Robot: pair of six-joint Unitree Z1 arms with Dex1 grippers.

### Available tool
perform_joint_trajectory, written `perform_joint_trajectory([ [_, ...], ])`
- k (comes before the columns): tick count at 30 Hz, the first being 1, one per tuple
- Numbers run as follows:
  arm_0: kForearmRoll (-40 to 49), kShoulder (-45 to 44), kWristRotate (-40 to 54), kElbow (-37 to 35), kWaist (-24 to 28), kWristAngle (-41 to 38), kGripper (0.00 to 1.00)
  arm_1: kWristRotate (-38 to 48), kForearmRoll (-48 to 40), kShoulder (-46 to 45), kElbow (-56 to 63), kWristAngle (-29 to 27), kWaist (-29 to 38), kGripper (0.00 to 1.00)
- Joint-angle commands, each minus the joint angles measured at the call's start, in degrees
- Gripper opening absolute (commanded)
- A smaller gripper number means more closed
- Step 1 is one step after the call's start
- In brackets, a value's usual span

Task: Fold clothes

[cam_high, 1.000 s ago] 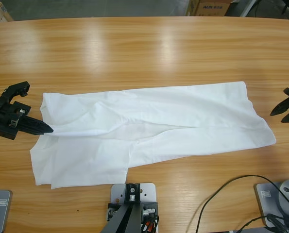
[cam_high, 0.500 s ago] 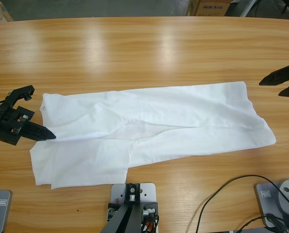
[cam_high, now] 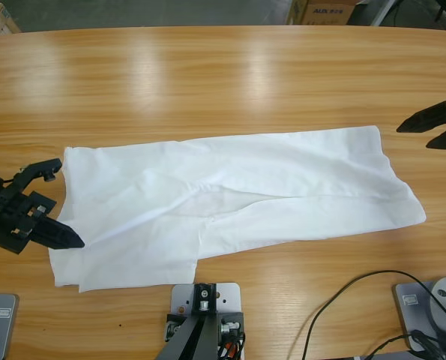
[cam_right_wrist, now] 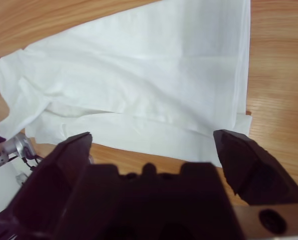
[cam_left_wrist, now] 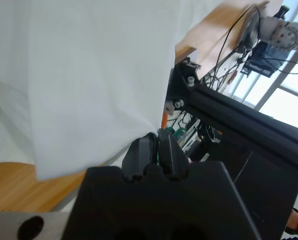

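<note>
White cotton T-shirt lies mid-bench, soft, light, limp; left gripper fingers pinched on its near-left edge; right gripper fingers agape, empty, beyond its far-right hem corner, the next hold

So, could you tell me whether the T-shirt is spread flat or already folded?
Folded lengthwise. The T-shirt lies as a long band across the table, with overlapping layers and a diagonal crease through its middle.

blurred blue print on cardboard box
</note>
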Motion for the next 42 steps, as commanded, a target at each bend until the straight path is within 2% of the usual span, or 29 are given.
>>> perform_joint_trajectory([
  [1,1.02,-2.84,-1.72,-0.96,-0.75,5.01,1.000,-0.71,-0.71,1.85,1.61,-0.22,0.78,1.000],
  [8,9.56,-6.59,-1.56,-10.12,-0.97,11.27,1.000,-0.62,-0.71,1.46,1.78,-0.22,0.78,1.000],
  [11,8.94,-1.87,0.34,-15.41,-1.46,15.42,0.998,-0.62,-0.80,1.62,1.87,-0.22,0.78,1.000],
  [15,8.68,9.66,8.70,-23.71,-4.74,20.78,0.978,-0.62,-0.92,1.37,1.97,-0.13,0.78,1.000],
  [20,8.58,20.20,11.34,-29.95,-5.87,18.64,0.736,-0.62,-1.24,1.37,2.22,-0.18,0.78,1.000],
  [27,4.99,28.22,13.15,-29.75,-7.56,13.93,0.738,-0.62,-1.59,2.16,2.22,-0.22,0.78,1.000],
  [36,4.51,27.80,13.71,-28.29,-7.89,13.72,0.738,-0.62,-1.77,2.69,2.22,-0.32,0.78,1.000],
  [42,4.44,25.88,14.43,-24.80,-8.88,12.96,0.737,-0.62,-1.86,2.78,2.22,-0.39,0.78,1.000],
])
